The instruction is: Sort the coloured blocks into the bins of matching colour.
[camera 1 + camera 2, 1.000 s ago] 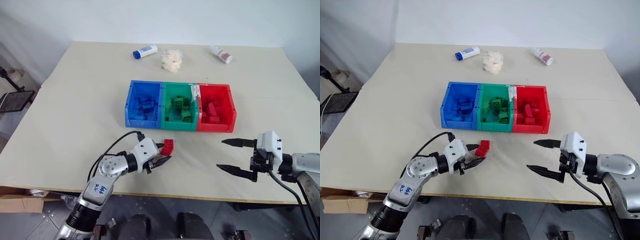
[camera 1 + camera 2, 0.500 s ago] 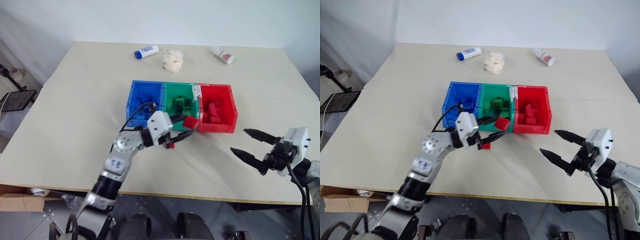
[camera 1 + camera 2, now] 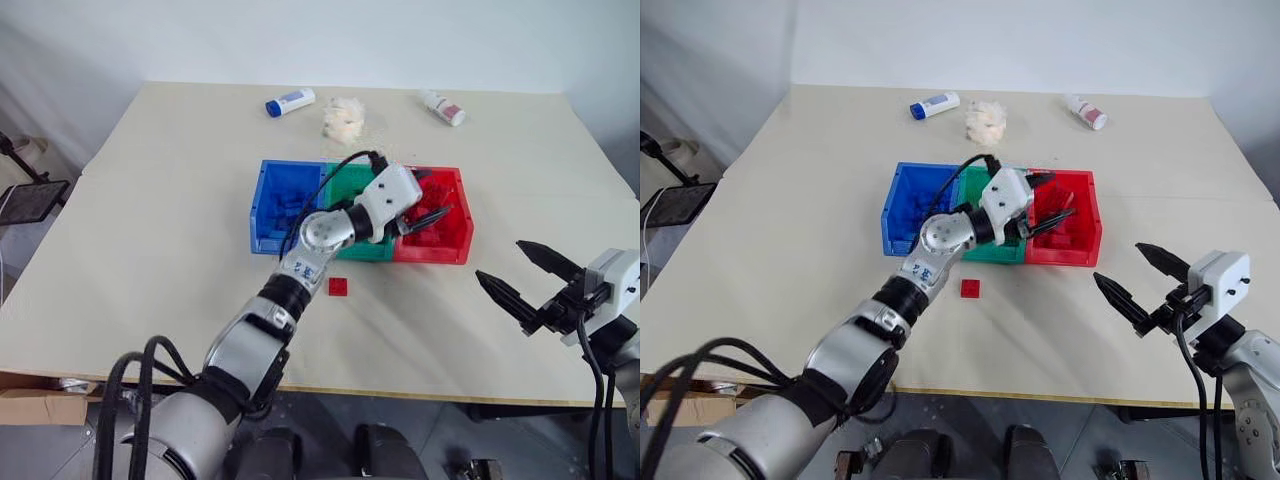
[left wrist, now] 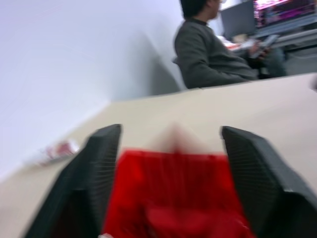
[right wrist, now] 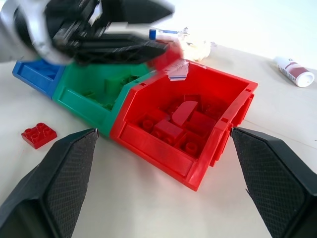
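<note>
The bins stand joined in a row at mid-table: blue (image 3: 258,212), green (image 3: 360,253) and red (image 3: 466,226), each with several blocks of its own colour inside. My left gripper (image 3: 438,192) hovers over the red bin with its fingers spread. In the left wrist view a blurred red mass lies between the fingers (image 4: 94,168); I cannot tell whether it is a block or the bin. One red block (image 3: 339,287) lies on the table in front of the green bin. My right gripper (image 3: 500,261) stands open and empty to the right of the bins, above the table.
Two white bottles (image 3: 290,101) (image 3: 443,107) and a whitish fluffy wad (image 3: 342,117) lie at the far side of the table. A seated person (image 4: 208,49) is in the background beyond the table. Bare tabletop surrounds the bins.
My left gripper rose and swung right from the green bin's front to above the red bin, and its fingers spread. The right gripper drifted slightly right. The red block on the table stayed put.
</note>
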Available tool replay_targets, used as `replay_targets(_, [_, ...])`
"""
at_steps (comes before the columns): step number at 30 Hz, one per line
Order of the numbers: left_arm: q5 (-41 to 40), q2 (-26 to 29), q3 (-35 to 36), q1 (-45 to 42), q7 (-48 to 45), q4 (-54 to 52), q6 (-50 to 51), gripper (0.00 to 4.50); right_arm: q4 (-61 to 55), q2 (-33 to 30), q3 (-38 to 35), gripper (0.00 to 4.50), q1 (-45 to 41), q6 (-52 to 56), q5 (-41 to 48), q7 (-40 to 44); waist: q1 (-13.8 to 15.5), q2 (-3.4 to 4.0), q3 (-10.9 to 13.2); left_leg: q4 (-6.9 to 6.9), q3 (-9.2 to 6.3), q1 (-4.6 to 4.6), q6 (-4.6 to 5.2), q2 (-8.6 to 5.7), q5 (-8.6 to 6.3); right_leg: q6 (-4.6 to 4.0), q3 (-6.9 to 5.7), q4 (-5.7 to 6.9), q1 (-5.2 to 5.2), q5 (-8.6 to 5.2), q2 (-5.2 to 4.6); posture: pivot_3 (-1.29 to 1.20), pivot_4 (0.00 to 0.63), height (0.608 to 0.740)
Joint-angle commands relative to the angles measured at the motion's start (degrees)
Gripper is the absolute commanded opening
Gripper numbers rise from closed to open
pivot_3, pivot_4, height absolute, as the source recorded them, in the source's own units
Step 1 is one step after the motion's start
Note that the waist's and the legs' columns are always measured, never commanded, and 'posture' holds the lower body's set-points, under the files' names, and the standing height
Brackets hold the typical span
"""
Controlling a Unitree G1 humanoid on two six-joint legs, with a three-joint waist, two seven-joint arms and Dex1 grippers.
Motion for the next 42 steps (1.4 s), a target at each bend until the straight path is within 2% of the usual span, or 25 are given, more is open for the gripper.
replay_targets(1, [0.5,1.0,1.0,0.4,-1.3,1.2,-2.9,4.21,-2.1,-0.4,-0.6,4.50,-0.5,-0.4,0.7,0.1,-0.1,0.00,0.0,-0.01,0.01,0.02,0.00,0.00,0.00,0.00,0.00,0.01,0.00,0.00,0.00,0.00,0.150,0.740])
replay_targets(6, [-1.6,4.7,1.9,4.5,-8.0,-4.0,-2.5,4.21,0.4,-2.7,0.7,4.50,-1.5,-0.4,0.3,4.0,-0.5,0.01,0.0,0.01,0.12,0.06,-0.01,0.03,0.00,0.00,0.06,0.33,-0.06,0.00,0.00,0.00,0.150,0.740])
replay_targets(10, [-5.1,9.7,2.2,10.7,-16.5,-14.0,2.9,4.21,3.0,-5.1,2.0,4.50,-3.0,-0.5,0.0,8.5,-0.5,0.01,0.0,0.07,0.13,0.06,-0.01,0.04,0.00,0.00,0.09,0.33,-0.07,0.00,0.00,0.00,0.150,0.740])
replay_targets(17, [-14.2,23.6,3.6,25.5,-29.3,-40.4,22.4,4.21,9.7,-11.8,6.1,4.50,-4.4,-3.1,-2.7,21.5,-0.6,0.03,0.0,0.06,0.08,0.05,-0.01,0.12,0.00,-0.01,0.54,0.36,-0.06,0.00,-0.01,0.00,0.150,0.740])
replay_targets(23, [-21.9,35.7,7.7,35.9,-36.8,-54.8,34.3,4.21,15.3,-13.7,9.0,4.50,-9.5,-4.6,-3.8,27.5,-0.7,0.04,0.0,0.12,0.03,0.07,-0.01,0.12,0.00,-0.02,0.60,0.24,-0.03,0.00,-0.06,0.00,0.150,0.740])
replay_targets(28, [-23.3,46.2,12.0,43.7,-42.5,-57.0,35.9,4.21,20.0,-14.8,11.3,4.50,-13.6,-5.4,-4.9,32.0,-0.8,0.05,0.0,0.08,-0.02,0.08,-0.02,0.12,-0.02,-0.04,0.57,0.17,-0.02,-0.01,-0.09,0.00,0.150,0.740])
replay_targets(35, [-22.7,51.2,17.8,46.9,-44.6,-49.7,30.7,4.21,24.1,-15.0,12.8,4.50,-17.5,-6.9,-3.8,39.3,-0.8,0.07,0.0,0.06,-0.05,0.08,0.01,0.14,-0.04,-0.06,0.51,0.02,0.03,-0.02,-0.12,0.00,0.150,0.740])
replay_targets(42, [-23.0,52.7,19.9,47.4,-46.4,-46.3,27.7,4.21,26.7,-14.8,14.1,4.50,-19.8,-7.9,-5.6,40.4,-0.8,0.09,0.0,0.02,-0.06,0.04,0.02,0.15,-0.07,-0.06,0.45,-0.02,0.00,-0.02,-0.14,0.00,0.150,0.740])
